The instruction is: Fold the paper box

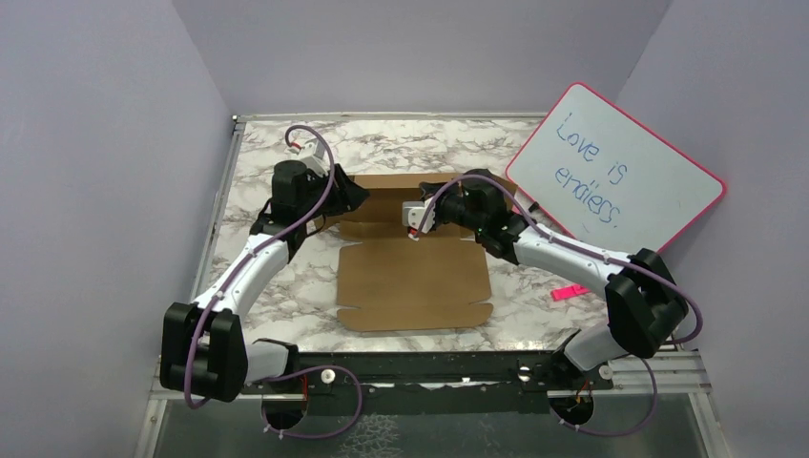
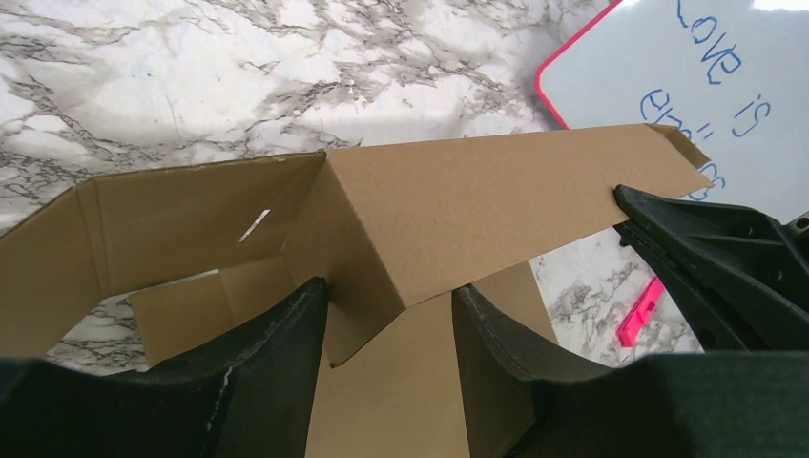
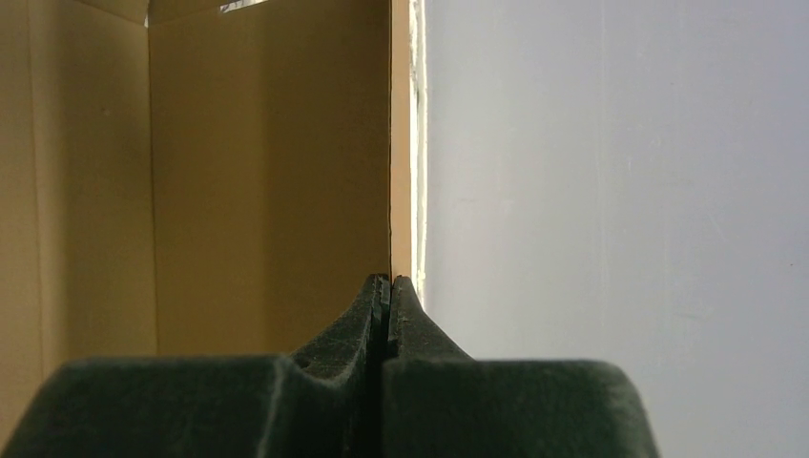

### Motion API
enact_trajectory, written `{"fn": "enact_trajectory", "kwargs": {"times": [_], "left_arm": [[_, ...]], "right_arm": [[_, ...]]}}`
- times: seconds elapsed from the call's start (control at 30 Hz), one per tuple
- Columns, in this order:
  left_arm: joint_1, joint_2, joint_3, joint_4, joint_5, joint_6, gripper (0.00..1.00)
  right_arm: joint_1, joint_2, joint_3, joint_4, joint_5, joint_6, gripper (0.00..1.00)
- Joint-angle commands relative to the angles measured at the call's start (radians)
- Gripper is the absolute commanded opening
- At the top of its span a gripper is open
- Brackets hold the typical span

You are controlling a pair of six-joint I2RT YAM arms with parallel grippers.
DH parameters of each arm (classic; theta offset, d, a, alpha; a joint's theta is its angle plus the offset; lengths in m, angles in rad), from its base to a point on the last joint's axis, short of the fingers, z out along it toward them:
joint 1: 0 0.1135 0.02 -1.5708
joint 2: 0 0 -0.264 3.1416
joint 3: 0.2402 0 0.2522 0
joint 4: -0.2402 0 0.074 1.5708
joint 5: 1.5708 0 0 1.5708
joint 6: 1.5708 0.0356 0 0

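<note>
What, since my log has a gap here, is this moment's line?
box: near panel flat, far flaps raised | left gripper: open, straddling flap | right gripper: shut on box edge

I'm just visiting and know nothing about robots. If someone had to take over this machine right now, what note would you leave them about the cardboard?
Right gripper: shut, pinching the edge of a raised panel of the paper box.
Left gripper: fingers apart on either side of a folded-up flap; I cannot tell whether it is squeezing.
Box: on the marble table, with the near half lying flat and the far end lifted between the two arms.
Done: far flaps partly raised.
Left: near flaps are not yet folded, and the box is neither formed nor closed.
</note>
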Motion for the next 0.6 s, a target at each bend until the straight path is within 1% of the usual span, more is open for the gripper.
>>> {"fn": "enact_trajectory", "kwargs": {"times": [0.0,0.27,0.33,0.57], "left_arm": [[-0.005,-0.051,-0.073,0.180,-0.002,-0.100,0.52],[-0.004,-0.107,-0.181,0.240,-0.011,-0.151,0.56],[-0.004,-0.132,-0.204,0.237,-0.023,-0.154,0.58],[0.002,-0.242,-0.210,0.072,-0.133,-0.083,0.75]], "right_arm": [[0.030,-0.004,-0.056,0.009,0.025,0.000,0.01],[0.092,0.007,-0.128,0.073,0.146,-0.075,0.01],[0.103,0.003,-0.146,0.091,0.158,-0.082,0.01],[0.118,-0.006,-0.176,0.104,0.198,-0.097,0.01]]}}
